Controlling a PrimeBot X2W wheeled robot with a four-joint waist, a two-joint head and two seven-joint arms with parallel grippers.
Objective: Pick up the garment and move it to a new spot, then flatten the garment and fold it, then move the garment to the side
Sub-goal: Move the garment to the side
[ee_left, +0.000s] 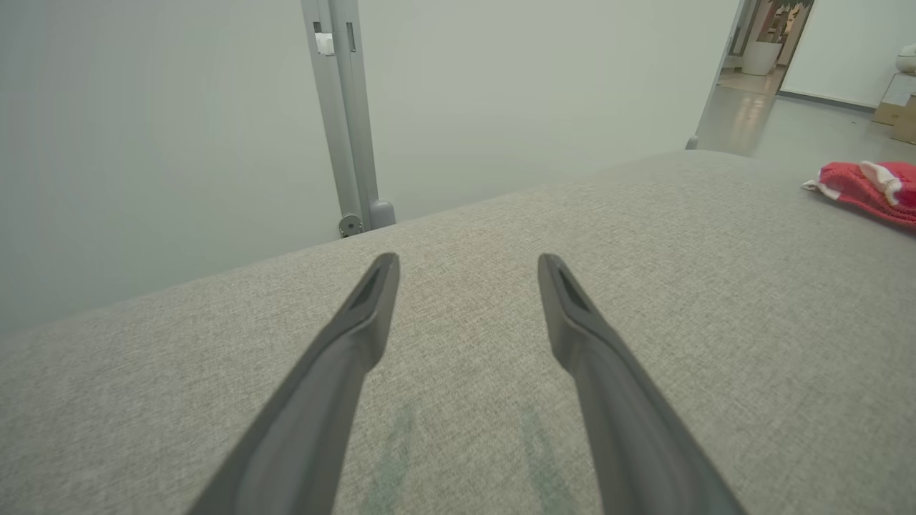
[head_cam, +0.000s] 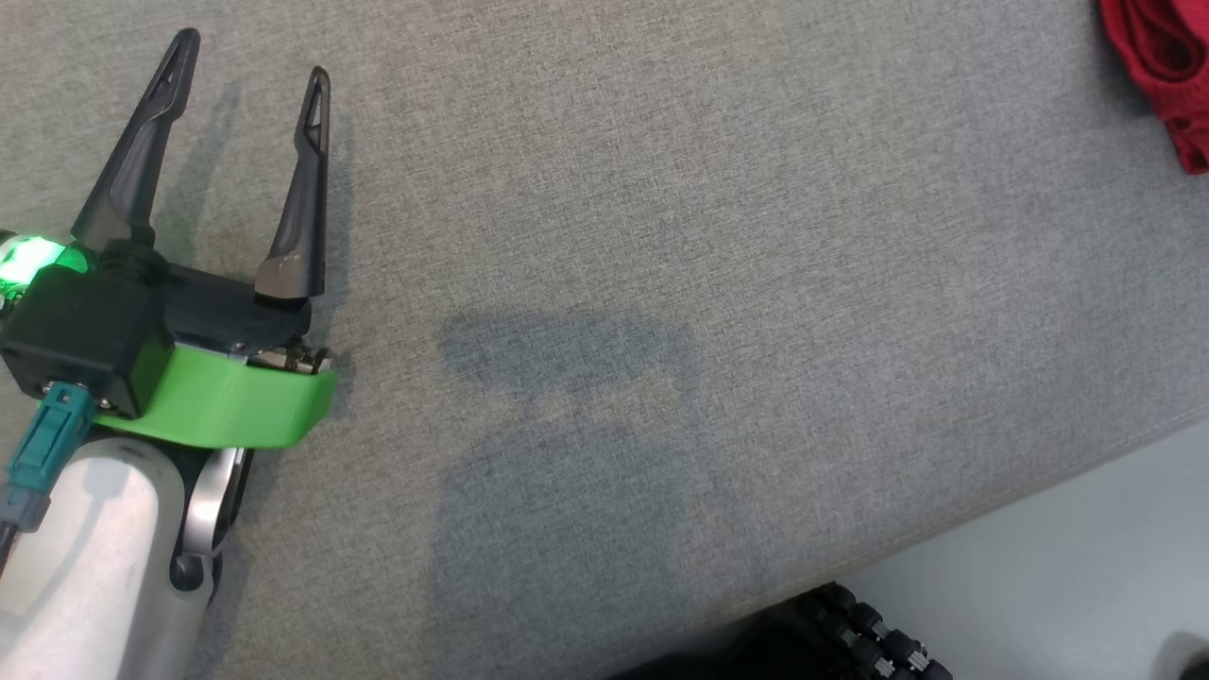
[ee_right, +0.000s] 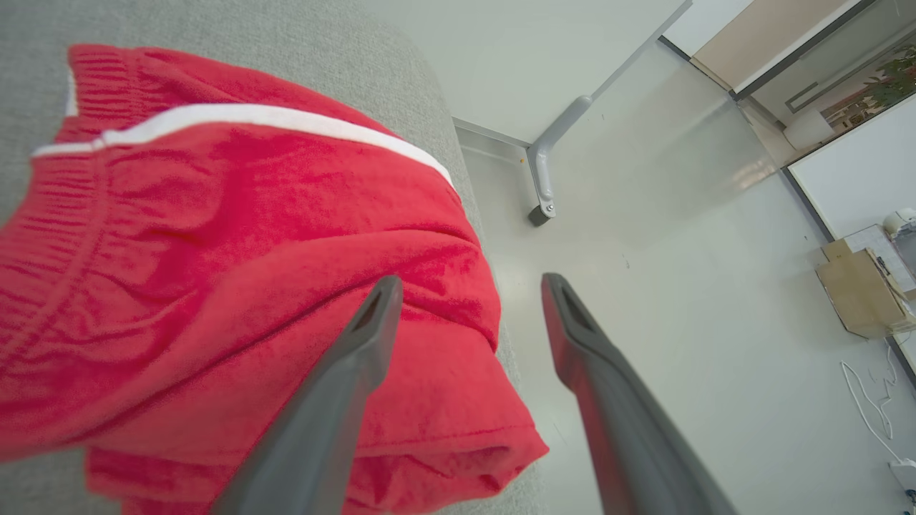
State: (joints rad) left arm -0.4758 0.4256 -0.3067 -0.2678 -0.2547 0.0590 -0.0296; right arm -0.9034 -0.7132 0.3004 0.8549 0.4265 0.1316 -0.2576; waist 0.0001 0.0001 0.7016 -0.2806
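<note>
Right gripper (ee_right: pixel 470 281) spread (jaws wide), red garment (ee_right: pixel 215 250) just beneath it, at table (ee_right: pixel 215 21) edge

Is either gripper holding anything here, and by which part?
Nothing is held. The left gripper is open over the grey surface; the right gripper is open above the red garment, pinching no cloth.

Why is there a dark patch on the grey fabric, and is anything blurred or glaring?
Head view: sharp; the patch is a soft shadow on the grey fabric, probably the robot's own. Left wrist view: the left gripper has fingers blurring near the lens. Right wrist view: glare on the floor; the red garment looks slightly soft.
</note>
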